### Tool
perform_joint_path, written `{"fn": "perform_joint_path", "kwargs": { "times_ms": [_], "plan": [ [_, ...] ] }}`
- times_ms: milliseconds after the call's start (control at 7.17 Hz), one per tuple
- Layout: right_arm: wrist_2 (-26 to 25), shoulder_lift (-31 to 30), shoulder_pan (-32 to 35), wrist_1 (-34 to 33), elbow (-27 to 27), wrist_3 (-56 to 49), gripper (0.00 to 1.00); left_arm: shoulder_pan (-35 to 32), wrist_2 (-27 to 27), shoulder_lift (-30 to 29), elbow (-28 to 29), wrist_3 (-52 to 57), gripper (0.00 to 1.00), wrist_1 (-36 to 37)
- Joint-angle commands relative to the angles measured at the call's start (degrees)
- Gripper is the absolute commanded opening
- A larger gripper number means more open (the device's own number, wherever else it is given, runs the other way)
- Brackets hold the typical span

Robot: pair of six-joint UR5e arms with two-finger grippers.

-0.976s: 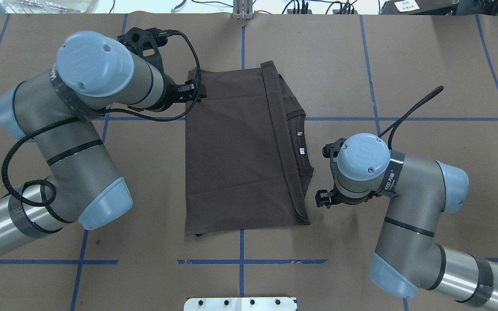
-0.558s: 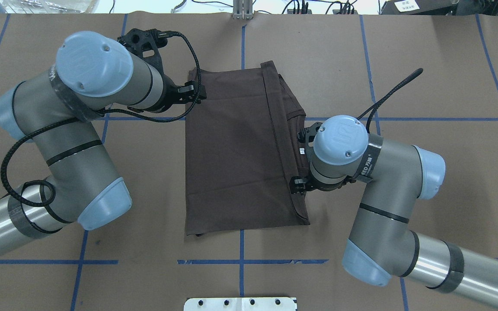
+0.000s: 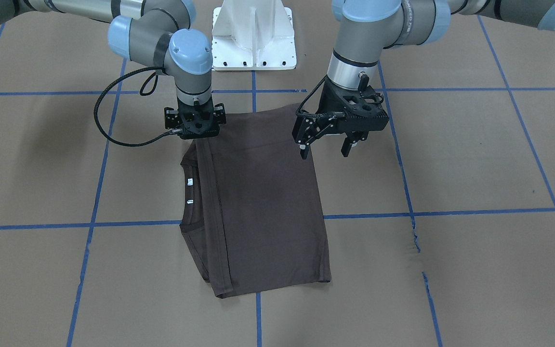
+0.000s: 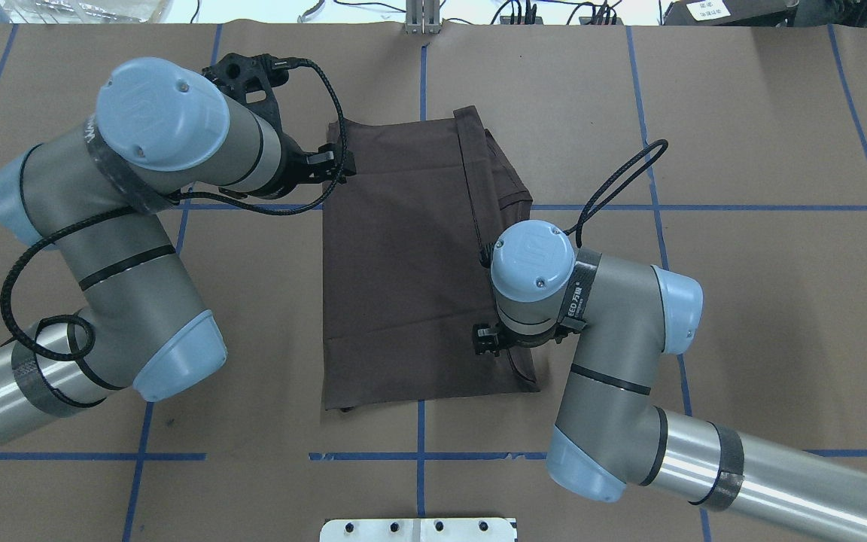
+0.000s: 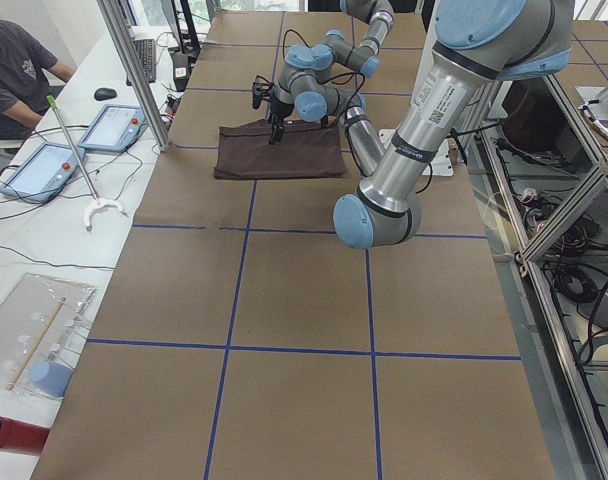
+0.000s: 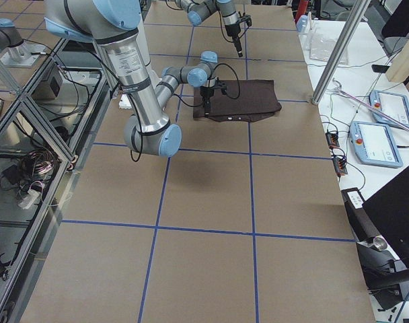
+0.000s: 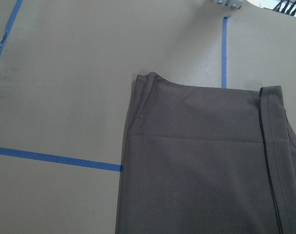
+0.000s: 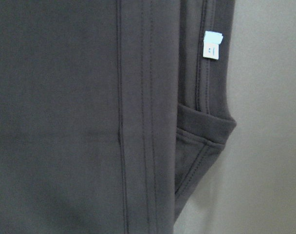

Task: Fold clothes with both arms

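**A:** Where is the T-shirt (image 4: 403,263)?

**B:** It lies flat on the brown table (image 4: 742,113), folded into a long rectangle. The white base (image 3: 253,33) stands just off one short end. A stitched hem (image 4: 473,173) runs down its length. Past that hem, on the right arm's side, the collar (image 3: 191,230) and two small white labels (image 3: 189,181) show.

**A:** And the left gripper (image 3: 324,153)?

**B:** It hangs in the air over the T-shirt's long edge on the left arm's side, clear of the cloth. Its fingers (image 3: 304,147) are spread wide with nothing between them. Its wrist view looks down from well above on one short end of the T-shirt and the bare table beside it.

**A:** What about the right gripper (image 3: 194,132)?

**B:** It is low over the T-shirt's hem side, toward the end nearest the base. Its wrist view is mostly cloth. The wrist hides most of the fingers from overhead, and from the front their tips are lost against the dark fabric, but they are spread wide. I cannot tell whether they touch the T-shirt.

**A:** Anything else around the T-shirt?

**B:** Blue tape lines (image 4: 780,207) cross the table on every side of it and run under it.
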Motion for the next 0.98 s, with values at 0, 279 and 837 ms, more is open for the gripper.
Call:
{"fn": "perform_joint_path", "kwargs": {
  "times_ms": [0, 279, 837],
  "plan": [
    [0.14, -0.45, -0.75, -0.47, -0.38, -0.01, 1.0, 0.0, -0.17, 0.11, -0.06, -0.09, 1.0, -0.03],
    [1.19, -0.88, -0.75, -0.65, -0.29, -0.09, 1.0, 0.0, -0.17, 0.11, -0.15, -0.09, 1.0, -0.03],
    [1.19, -1.94, -0.49, -0.65, -0.2, -0.09, 1.0, 0.0, -0.17, 0.11, -0.5, -0.09, 1.0, -0.03]
  ]
}}
